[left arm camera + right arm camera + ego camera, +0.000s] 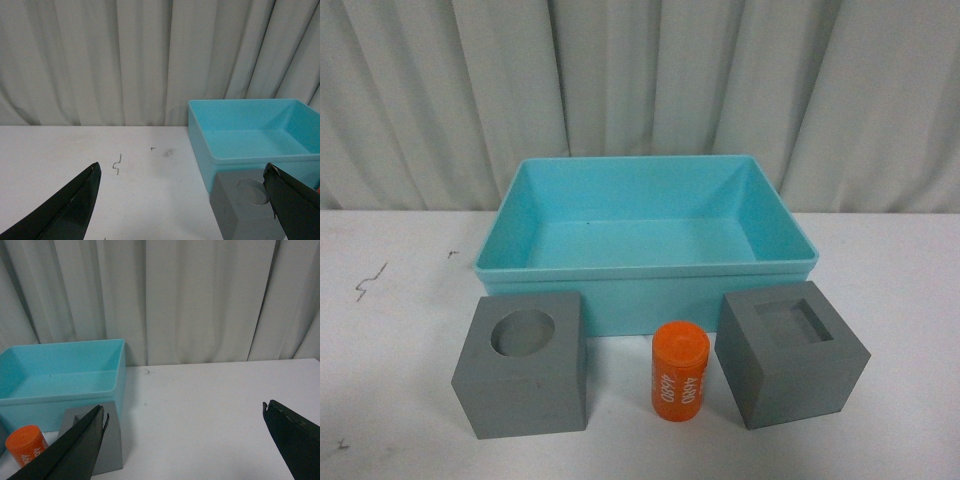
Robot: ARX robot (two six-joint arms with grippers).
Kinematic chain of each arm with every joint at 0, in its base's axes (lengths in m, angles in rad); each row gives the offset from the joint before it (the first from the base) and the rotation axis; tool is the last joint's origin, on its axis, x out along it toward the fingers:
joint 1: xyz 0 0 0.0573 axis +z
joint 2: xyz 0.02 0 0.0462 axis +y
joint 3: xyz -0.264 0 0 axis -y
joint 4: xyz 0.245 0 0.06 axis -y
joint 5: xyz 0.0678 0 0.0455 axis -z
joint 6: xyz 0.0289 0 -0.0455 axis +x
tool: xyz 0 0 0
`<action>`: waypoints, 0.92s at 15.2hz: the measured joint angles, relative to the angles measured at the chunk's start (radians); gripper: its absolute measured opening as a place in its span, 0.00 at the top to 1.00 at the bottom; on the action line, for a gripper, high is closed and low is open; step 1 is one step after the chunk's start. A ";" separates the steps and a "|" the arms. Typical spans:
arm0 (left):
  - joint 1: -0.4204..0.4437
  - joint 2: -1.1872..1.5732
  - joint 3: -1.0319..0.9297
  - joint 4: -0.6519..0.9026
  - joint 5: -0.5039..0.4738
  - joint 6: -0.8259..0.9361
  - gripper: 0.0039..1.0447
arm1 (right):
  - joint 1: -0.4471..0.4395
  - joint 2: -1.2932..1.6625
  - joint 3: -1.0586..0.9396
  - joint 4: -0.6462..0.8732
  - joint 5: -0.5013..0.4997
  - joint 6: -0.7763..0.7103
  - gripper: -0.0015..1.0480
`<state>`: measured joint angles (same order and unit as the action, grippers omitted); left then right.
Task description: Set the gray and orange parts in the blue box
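Black fingers of the left gripper (181, 169) are spread wide and hold nothing; past them sits a gray cube with a round recess (243, 206). The right gripper (182, 409) is also wide and empty, hanging near a gray cube with a square recess (113, 441).

In the front view, neither arm shows. Both cubes rest on the white desk (400, 300) just in front of the empty blue box (645, 270), with an upright orange cylinder (680, 366) standing between them. All three parts are outside the box.

Likely risks: the cubes are broad, so a finger that lands on a top face rather than down a side would shove the cube. A finger lowered on a cube's inner side could tip the cylinder, which might roll away. A cube lifted too low would catch the box's front rim and push the box back.
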<state>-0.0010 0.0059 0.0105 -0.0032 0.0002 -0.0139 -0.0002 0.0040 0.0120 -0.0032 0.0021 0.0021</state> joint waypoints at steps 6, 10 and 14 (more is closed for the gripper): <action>0.000 0.000 0.000 0.000 0.000 0.000 0.06 | 0.000 0.000 0.000 0.000 0.000 0.000 0.06; 0.000 0.000 0.000 0.000 0.000 0.000 0.06 | -0.014 0.095 0.011 0.045 -0.051 0.058 0.06; 0.000 0.000 0.000 0.000 0.000 0.000 0.06 | -0.015 0.728 0.273 0.454 -0.100 0.164 0.06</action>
<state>-0.0010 0.0059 0.0105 -0.0032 0.0002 -0.0139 -0.0154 0.7322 0.2848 0.4511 -0.0975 0.1658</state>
